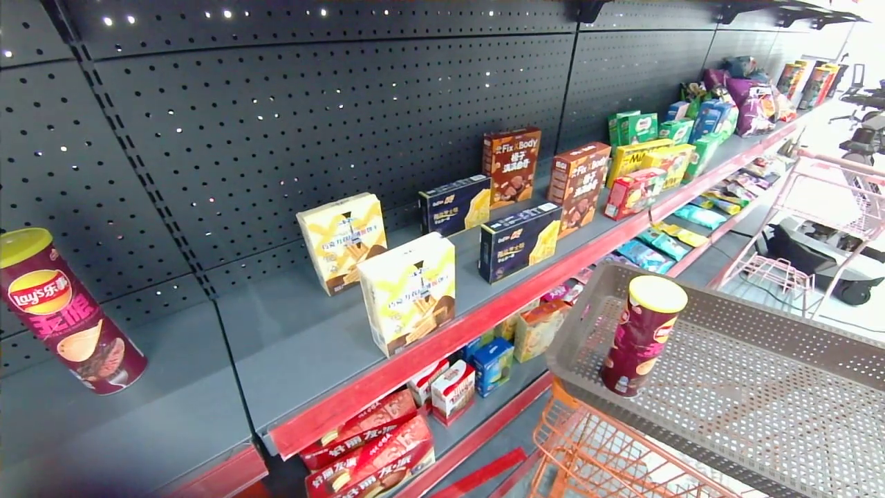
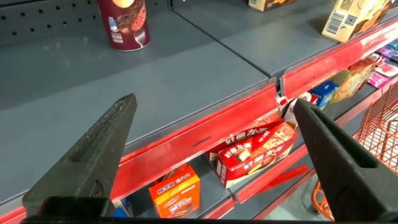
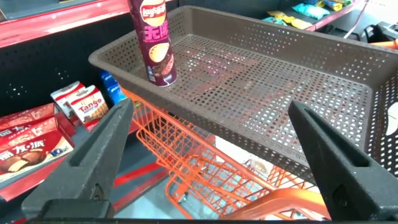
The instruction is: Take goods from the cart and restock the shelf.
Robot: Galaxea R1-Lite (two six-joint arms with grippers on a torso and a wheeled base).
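Observation:
A maroon chip can with a yellow lid (image 1: pixel 639 334) stands upright in the grey perforated basket (image 1: pixel 753 387) on top of the orange cart (image 1: pixel 608 456); the right wrist view has the same can (image 3: pixel 153 41) at the basket's (image 3: pixel 261 68) near corner. A second chip can (image 1: pixel 66 311) stands on the grey shelf (image 1: pixel 138 408) at the left, its lower part (image 2: pixel 124 23) in the left wrist view. My left gripper (image 2: pixel 211 152) is open above the shelf's red front edge, nothing between its fingers. My right gripper (image 3: pixel 208 155) is open and empty beside the basket, short of the can.
Yellow-white boxes (image 1: pixel 408 290), dark blue boxes (image 1: pixel 518 238) and brown boxes (image 1: pixel 579 183) stand farther right along the shelf. Red snack boxes (image 1: pixel 366 449) and other packs are on the lower shelf. A pink cart (image 1: pixel 823 207) stands at the far right. Bare shelf surface lies between the left can and the yellow boxes.

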